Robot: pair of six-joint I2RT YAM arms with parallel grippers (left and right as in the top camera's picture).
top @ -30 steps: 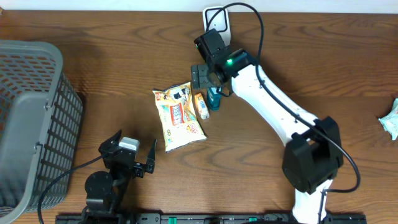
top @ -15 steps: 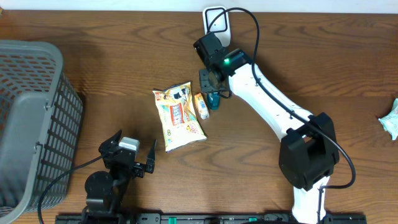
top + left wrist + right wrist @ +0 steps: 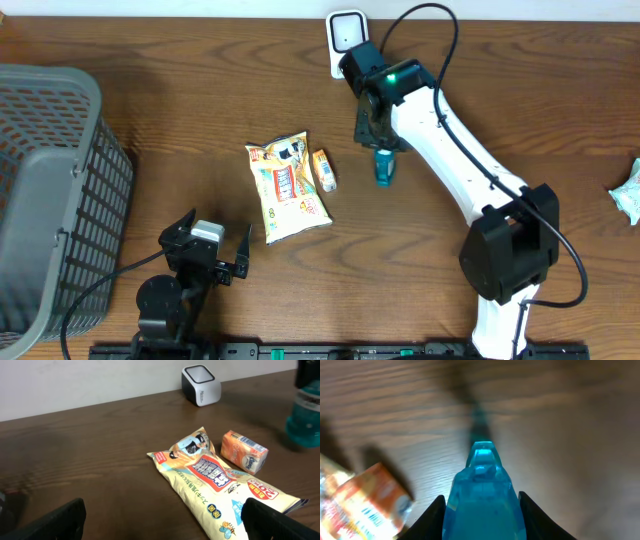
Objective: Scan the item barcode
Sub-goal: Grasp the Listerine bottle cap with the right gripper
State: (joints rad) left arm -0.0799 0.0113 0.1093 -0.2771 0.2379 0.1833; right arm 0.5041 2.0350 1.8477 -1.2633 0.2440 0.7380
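Note:
My right gripper (image 3: pixel 379 148) is shut on a translucent blue bottle (image 3: pixel 383 168), which hangs above the wood just right of a small orange box (image 3: pixel 323 170). In the right wrist view the bottle (image 3: pixel 485 490) fills the gap between the black fingers (image 3: pixel 432 515), with the orange box (image 3: pixel 367 502) at lower left. The white barcode scanner (image 3: pixel 346 31) stands at the table's back edge, just behind this gripper. A yellow snack bag (image 3: pixel 288 187) lies left of the box. My left gripper (image 3: pixel 215 238) rests open near the front edge, and the bag (image 3: pixel 220 485) lies ahead of it.
A grey mesh basket (image 3: pixel 60 85) takes up the left side of the table. A pale green packet (image 3: pixel 630 195) lies at the far right edge. The left wrist view shows the scanner (image 3: pixel 201 385) against the wall and the blurred bottle (image 3: pixel 304 422) at right.
The right gripper closed on the blue bottle beside the orange box, then carried it to the right, away from the box. The left arm has not moved.

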